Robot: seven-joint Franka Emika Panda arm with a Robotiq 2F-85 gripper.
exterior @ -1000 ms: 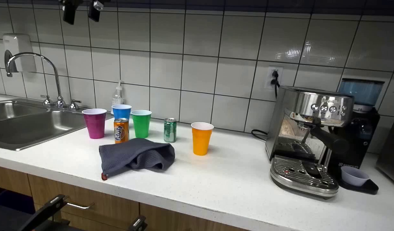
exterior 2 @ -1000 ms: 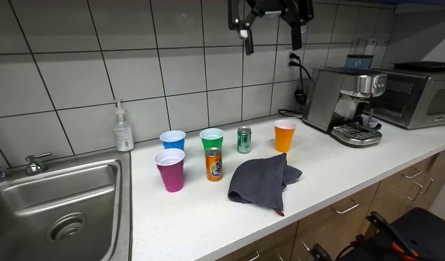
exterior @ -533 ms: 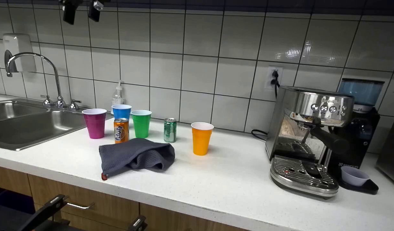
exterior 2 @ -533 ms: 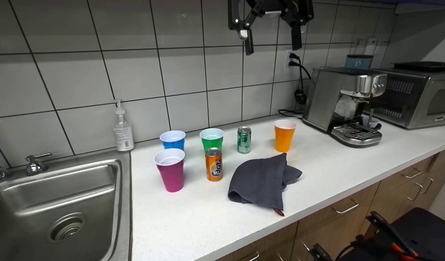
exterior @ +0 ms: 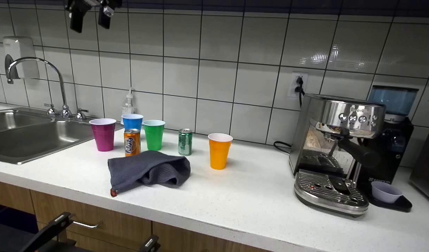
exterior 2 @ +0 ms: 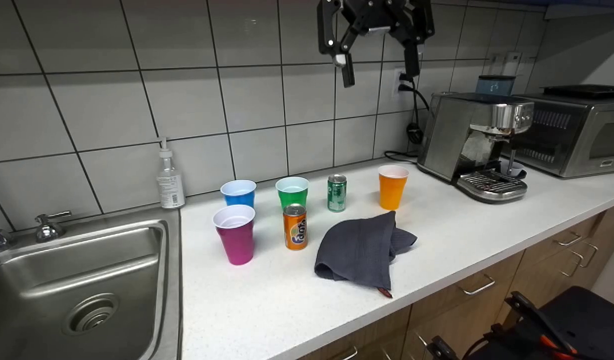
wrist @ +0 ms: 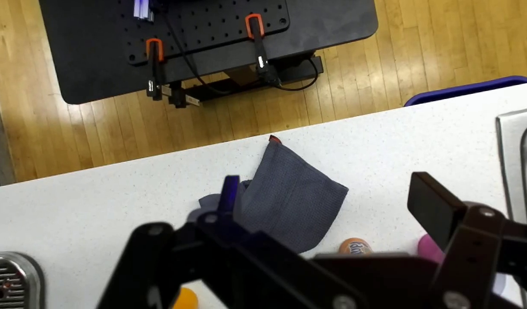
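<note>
My gripper (exterior 2: pixel 381 76) hangs high above the counter, its jaws wide apart and holding nothing. In the wrist view a crumpled dark grey cloth (wrist: pixel 295 197) lies below the gap between the fingers, nearer the left one. A dark red tip (exterior 2: pixel 385 292) pokes out from under one corner of the cloth; what it belongs to is hidden. Beside the cloth stand an orange Fanta can (exterior 2: pixel 295 227), a magenta cup (exterior 2: pixel 236 240), a green cup (exterior 2: pixel 292 192) and a blue cup (exterior 2: pixel 239 192). A green can (exterior 2: pixel 337 193) and an orange cup (exterior 2: pixel 391 187) stand upright farther along.
A steel sink (exterior: pixel 43 140) with a tall faucet lies at one end of the white counter (exterior: pixel 235 203). A soap bottle (exterior 2: pixel 170 180) stands by the tiled wall. Toward the far end are an espresso machine (exterior: pixel 335 115), a grinder (exterior: pixel 385 150) and a microwave (exterior 2: pixel 577 135).
In both exterior views my gripper has come down slightly within the last half second, its jaws staying wide. The cloth, cups and cans have not moved.
</note>
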